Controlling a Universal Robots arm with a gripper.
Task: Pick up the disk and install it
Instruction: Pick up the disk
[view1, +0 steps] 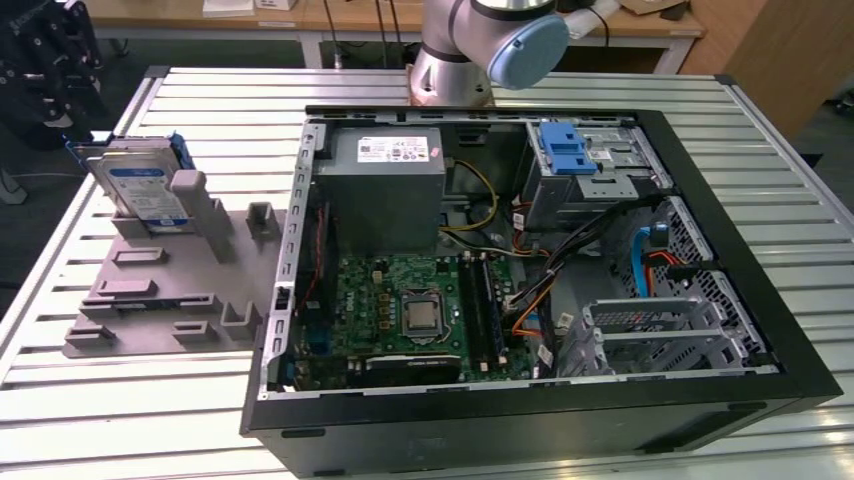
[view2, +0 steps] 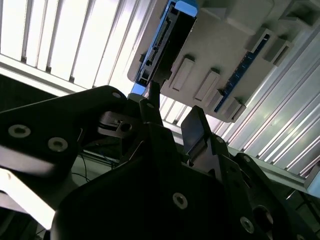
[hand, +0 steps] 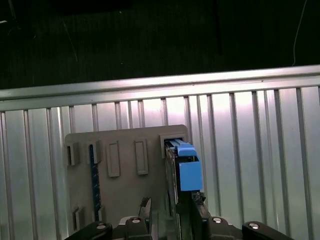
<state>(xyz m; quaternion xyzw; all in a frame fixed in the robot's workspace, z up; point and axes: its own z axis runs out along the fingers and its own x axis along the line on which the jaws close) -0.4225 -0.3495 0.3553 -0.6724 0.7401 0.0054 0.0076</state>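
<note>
The disk (view1: 138, 188) stands on edge in a slot of the grey holder plate (view1: 160, 290), on the slatted table at the exterior view's left. It is silver with a white-and-blue label and a blue carrier frame. In the first wrist view I look down on the disk's (hand: 186, 170) thin edge and blue frame from well above. My gripper (hand: 169, 204) is open, apart from the disk, with nothing between its fingers. The second wrist view shows the dark fingers (view2: 151, 100) spread, with the disk (view2: 167, 40) and the holder plate (view2: 225, 50) beyond them.
An open black computer case (view1: 534, 420) lies at the exterior view's right of the holder. Inside are a grey power-supply box (view1: 387, 190), a green motherboard (view1: 400, 310), loose cables and a drive bay with a blue tab (view1: 567, 150). The arm's base (view1: 467, 40) stands behind the case.
</note>
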